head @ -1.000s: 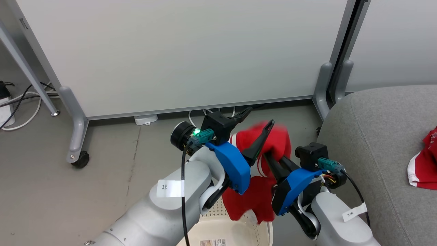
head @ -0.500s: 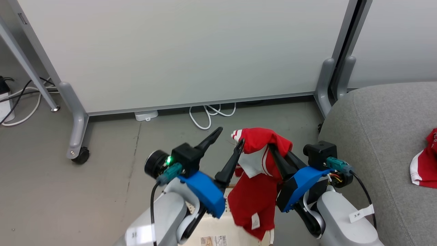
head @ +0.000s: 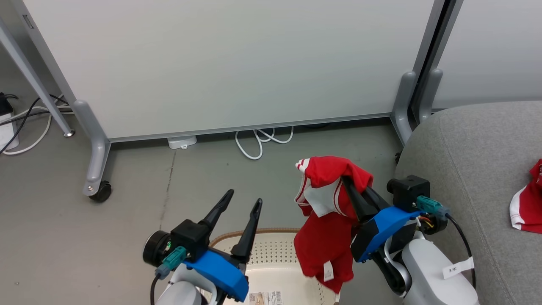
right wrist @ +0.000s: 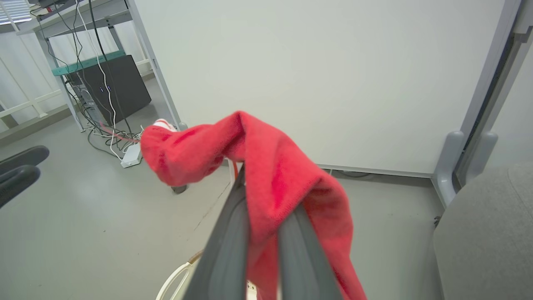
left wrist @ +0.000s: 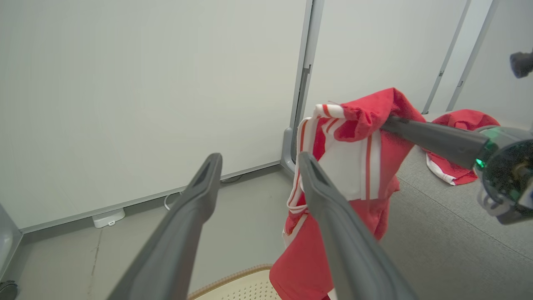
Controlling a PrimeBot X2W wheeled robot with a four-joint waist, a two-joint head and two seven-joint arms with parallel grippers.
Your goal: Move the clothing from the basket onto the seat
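In the head view, the left hand [head: 244,197] is at the lower left, at the far left corner of the basket [head: 254,232]. Its two dark fingers are spread wide and nothing is between them. The right hand [head: 353,190] is raised to the right of it, and its fingers are closed together on a red garment [head: 324,241]. The top of the garment is folded over the fingertips. The rest hangs down freely, with a white lining, white stripes and a small white label near the bottom, and its lower end is over the right side of the basket. The grey seat [head: 465,161] is at the right. A second red garment [head: 527,207] lies on it at the far right edge. A white cable [head: 258,142] lies on the floor [head: 211,178] under the pale partition panel [head: 211,63].

In the left wrist view, the fingers of the left hand are well apart and hold nothing. The red garment hangs just beyond the right one of these fingers, from the dark fingers of the other hand. The second red garment is behind it on the seat.

In the right wrist view, red fabric is pinched between the two nearly closed fingers and covers their tips. A part of the basket rim is below, and a corner of the seat is at the lower right.
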